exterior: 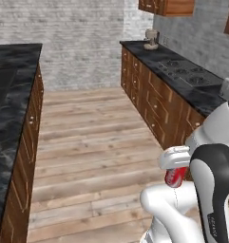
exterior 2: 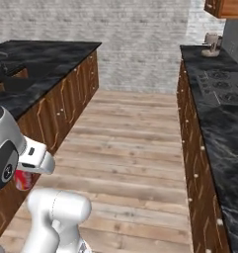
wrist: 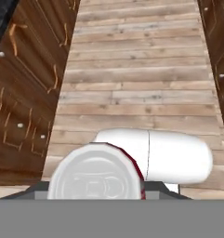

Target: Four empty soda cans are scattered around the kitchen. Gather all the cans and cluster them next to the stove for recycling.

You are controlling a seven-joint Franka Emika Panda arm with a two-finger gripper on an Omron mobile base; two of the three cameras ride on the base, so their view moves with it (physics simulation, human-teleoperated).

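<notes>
While the wood plank floor [exterior: 92, 137] fills the middle of both base views and runs up the hand view between cabinet fronts, the black counter [exterior: 201, 97] along the right of the left base view carries the stove [exterior: 187, 73], its round burner grates at the upper right of that frame; in the right base view the stove [exterior 2: 224, 86] lies at the right edge; a second dark counter [exterior: 6, 109] runs down the left side of the left base view; a beige coffee machine [exterior: 151, 40] stands at the far end of the right-hand counter, beyond the stove; my gripper [exterior: 175, 167], low in the frame at the lower right, is closed on a soda can [exterior: 175, 177], red, hanging over the floor and well apart from the stove; in the hand view the soda can [wrist: 97, 174] shows its silvery top at the bottom centre.
</notes>
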